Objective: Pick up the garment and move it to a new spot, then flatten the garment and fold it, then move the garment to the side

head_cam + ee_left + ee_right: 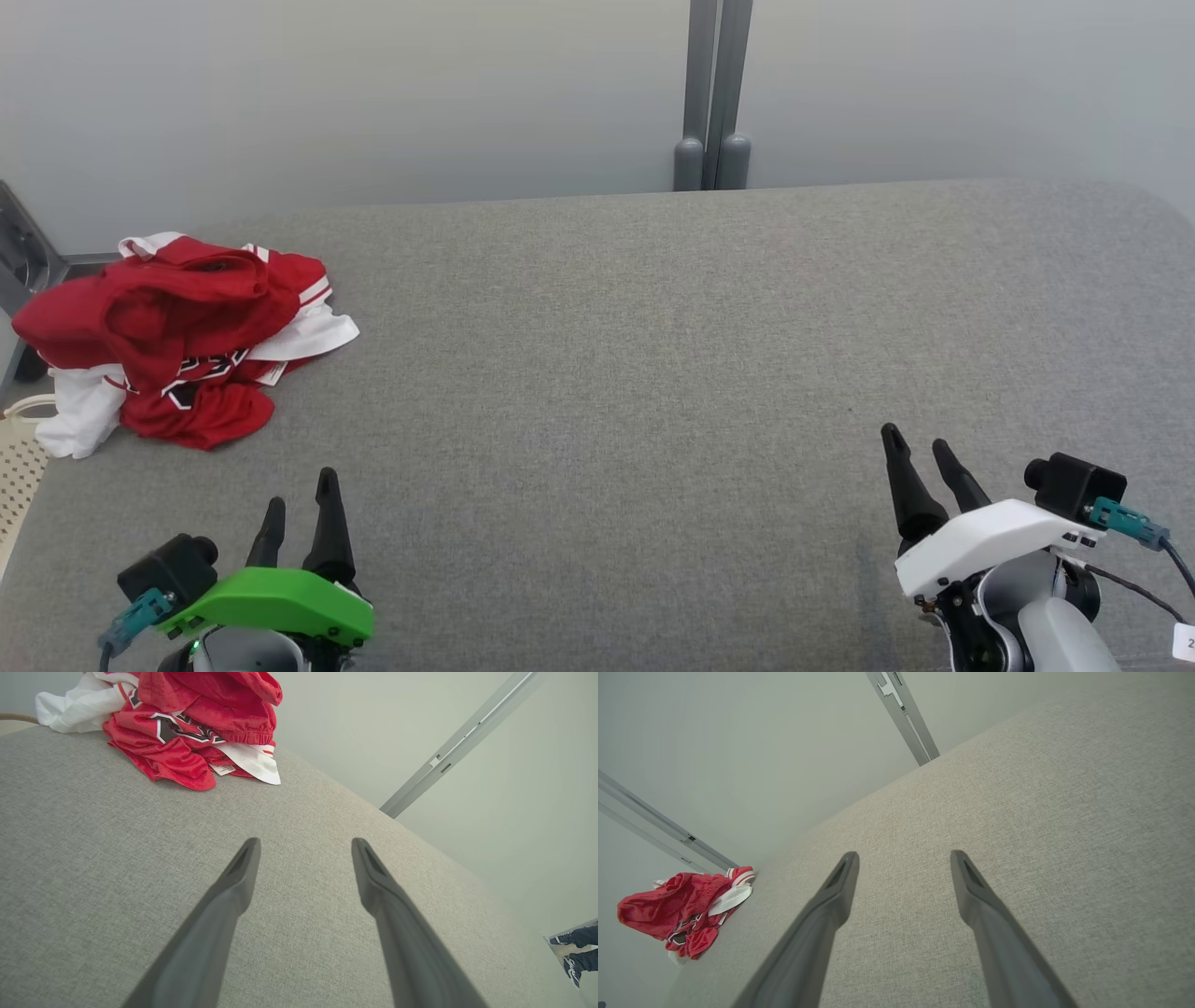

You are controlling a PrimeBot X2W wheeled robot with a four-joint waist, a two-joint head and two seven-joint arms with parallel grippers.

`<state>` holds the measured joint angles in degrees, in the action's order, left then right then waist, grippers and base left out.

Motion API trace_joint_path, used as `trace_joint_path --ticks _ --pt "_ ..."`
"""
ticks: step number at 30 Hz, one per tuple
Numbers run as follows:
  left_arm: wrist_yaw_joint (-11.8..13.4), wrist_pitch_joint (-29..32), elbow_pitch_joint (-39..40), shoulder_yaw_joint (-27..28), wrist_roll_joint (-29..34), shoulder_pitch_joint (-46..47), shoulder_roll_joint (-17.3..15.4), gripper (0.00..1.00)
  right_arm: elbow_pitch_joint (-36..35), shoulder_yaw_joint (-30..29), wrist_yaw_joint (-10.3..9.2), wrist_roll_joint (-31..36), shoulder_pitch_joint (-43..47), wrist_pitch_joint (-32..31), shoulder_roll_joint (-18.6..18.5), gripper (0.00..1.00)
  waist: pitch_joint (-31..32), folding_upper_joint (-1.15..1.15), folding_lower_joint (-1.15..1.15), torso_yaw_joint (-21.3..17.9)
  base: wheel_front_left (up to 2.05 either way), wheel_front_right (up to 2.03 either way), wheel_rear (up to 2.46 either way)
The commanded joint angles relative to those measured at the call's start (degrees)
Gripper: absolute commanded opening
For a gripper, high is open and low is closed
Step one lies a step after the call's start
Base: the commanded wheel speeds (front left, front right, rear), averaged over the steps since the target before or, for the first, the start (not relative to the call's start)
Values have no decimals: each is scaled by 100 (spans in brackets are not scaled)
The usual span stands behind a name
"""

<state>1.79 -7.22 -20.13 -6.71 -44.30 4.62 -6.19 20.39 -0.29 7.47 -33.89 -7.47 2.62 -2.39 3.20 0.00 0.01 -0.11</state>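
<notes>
The garment (177, 336) lies bunched on the surface (607, 373) at its far left. The left tool (301, 490) sits near left, before the garment and apart from it. The right tool (916, 439) sits near right, well apart. A post (712, 93) stands behind the surface.

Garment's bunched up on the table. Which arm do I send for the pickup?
Left. The crumpled garment lies at the left end of the table, just ahead of the left gripper, whose fingers are open and empty. The right gripper, also open, is across the table from it.
</notes>
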Motion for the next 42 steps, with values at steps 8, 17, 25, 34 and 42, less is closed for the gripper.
trace_joint_path --ticks 8,17,25,34,42 --pt "97 -148 -47 -246 623 211 -159 100 -184 -49 2 931 56 -107 -38 100 50 0 -1 -6 0 0 0" --pt "145 -104 -47 -469 1077 259 -255 100 -198 -107 2 1418 67 -109 -43 100 96 0 -1 -2 0 0 0" --pt "195 -59 14 -601 1370 303 -342 100 -140 -81 2 1857 33 -131 -47 100 113 0 -1 1 0 0 0" --pt "279 -55 56 -724 1705 338 -441 100 -150 -29 3 2355 -8 -85 -52 100 128 0 -1 1 0 0 0" --pt "344 -91 51 -809 1925 334 -485 100 -111 13 3 2699 -18 -30 -56 100 151 0 -1 5 0 0 0"
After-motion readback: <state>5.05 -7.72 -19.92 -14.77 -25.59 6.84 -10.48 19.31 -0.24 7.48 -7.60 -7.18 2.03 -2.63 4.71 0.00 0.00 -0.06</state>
